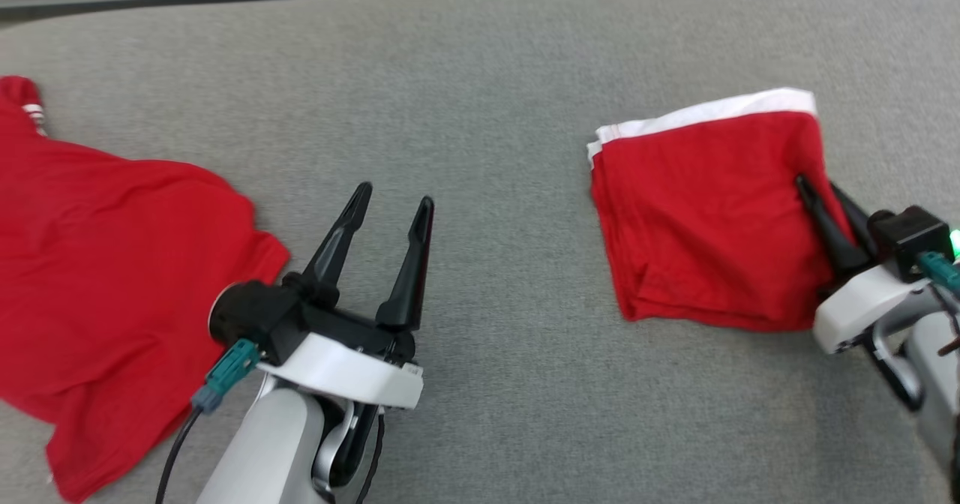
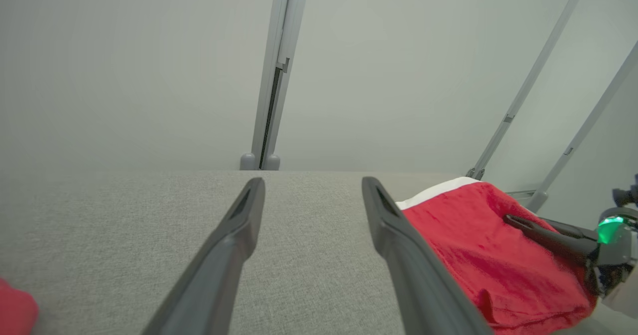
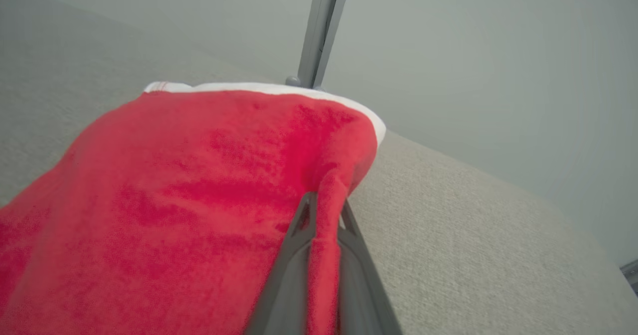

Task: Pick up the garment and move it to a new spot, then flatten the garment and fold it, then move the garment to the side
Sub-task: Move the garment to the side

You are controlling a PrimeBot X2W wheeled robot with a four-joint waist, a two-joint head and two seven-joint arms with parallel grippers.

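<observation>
Clamps right gripper (image 1: pixel 816 185) on the right edge of the folded garment (image 1: pixel 705 211), lying flat at the right of the grey table (image 1: pixel 487 76), apparently ready to slide it aside; holds left gripper (image 1: pixel 396 193) spread and empty mid-table, clear of the loose red cloth (image 1: pixel 112 264)

Left tool (image 1: pixel 395 195) spread, right tool (image 1: pixel 817 186) clamped.

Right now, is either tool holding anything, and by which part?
The right tool pinches the folded red garment by a ridge of cloth at its right edge. The left tool is open, holding nothing.
</observation>
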